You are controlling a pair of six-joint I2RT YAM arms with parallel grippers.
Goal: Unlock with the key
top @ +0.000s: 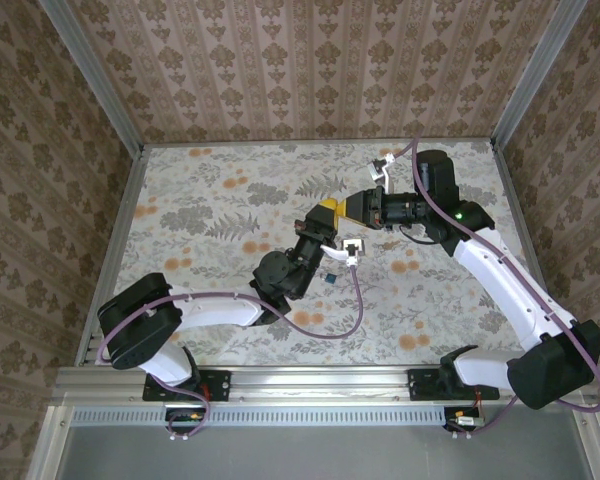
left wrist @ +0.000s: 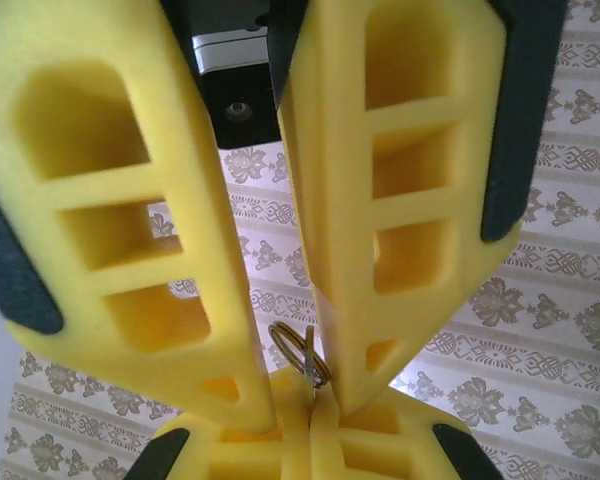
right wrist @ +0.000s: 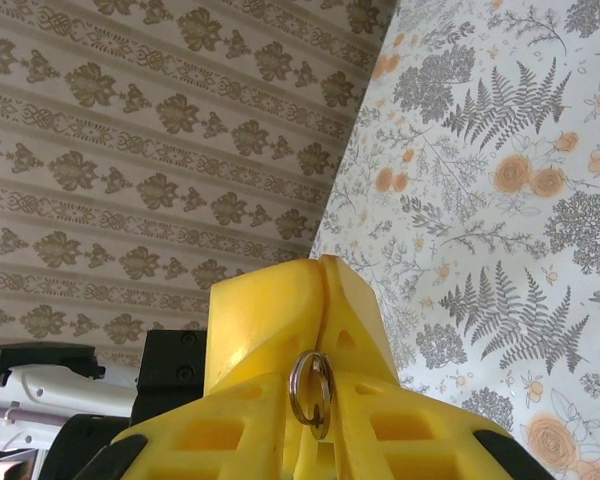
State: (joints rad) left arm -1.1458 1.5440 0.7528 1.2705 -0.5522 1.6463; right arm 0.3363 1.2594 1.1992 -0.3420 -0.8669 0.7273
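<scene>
**Key [top: 332,278] apparently held by its ring in the left gripper, unlocking not yet begun**

Over the flowery table [top: 200,200], a touch toward 1 o'clock of its middle, the two grippers meet nose to nose. The left gripper [top: 329,211] reaches in from 7 o'clock and the right gripper [top: 359,208] from 3 o'clock. A small metal ring [left wrist: 300,352] stands between them. The left jaws are clenched, and the ring looks pinched near their tips. The right jaws sit nearly together at the same spot, but I cannot tell whether they grip anything.

What I take for the lock is a tiny dark blue thing on the table at 6 o'clock of that meeting point. It lies beside the left arm, with neither gripper touching it, and it is too small to be sure of. By my reckoning the job is at an early stage: the key is picked up but yet to be inserted and turned.
</scene>
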